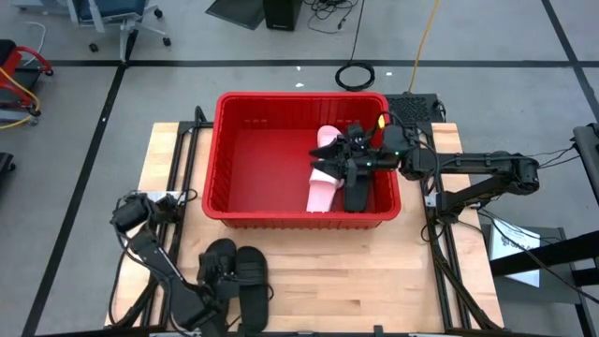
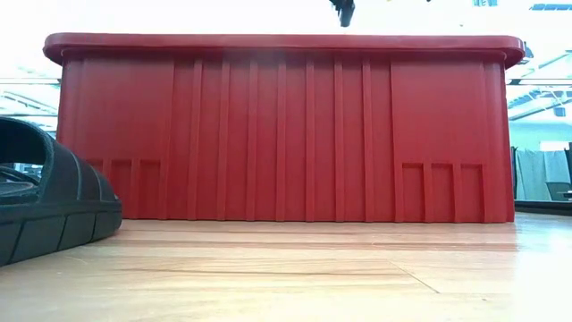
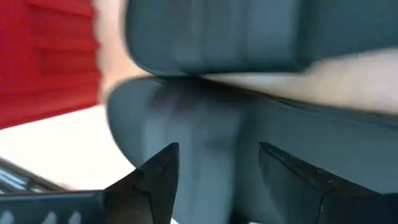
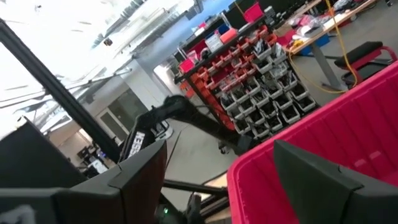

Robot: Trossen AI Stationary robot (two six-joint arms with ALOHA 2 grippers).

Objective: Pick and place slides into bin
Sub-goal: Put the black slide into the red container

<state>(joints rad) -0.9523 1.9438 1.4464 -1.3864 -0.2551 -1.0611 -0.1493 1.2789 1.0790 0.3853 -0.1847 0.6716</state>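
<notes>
On the table (image 1: 374, 271), at six o'clock from the bin (image 1: 299, 96): two black slides (image 1: 241, 277) side by side, well outside the red wall. Seen also from table height, with one black toe (image 2: 45, 197) at nine o'clock of the bin's ribbed front.

Inside the bin, toward three o'clock: one pink slide (image 1: 325, 168) and at least one black one (image 1: 357, 194), piled loosely. Hard to count more under the arm.

Left gripper (image 1: 213, 281) low at the table pair, on its nine o'clock side. Fingers (image 3: 155, 174) part open in the left wrist view, with the black slide (image 3: 205, 124) filling the space just ahead. Cannot tell whether touching; nothing clamped.

Right gripper (image 1: 358, 159) over the bin's three o'clock half, above the pile. Jaws wide apart in the right wrist view, holding nothing, with only the room and the bin's red rim beyond.

Judging by the look: light, foamy, matte, so unlikely to slip and not fragile. Soft enough to flex, so likely to droop if taken by the toe or heel end. Best taken across the wide strap, or at the sole's edge mid-length, pinching firmly. Worth watching the neighbouring slide, close enough to be dragged along.
</notes>
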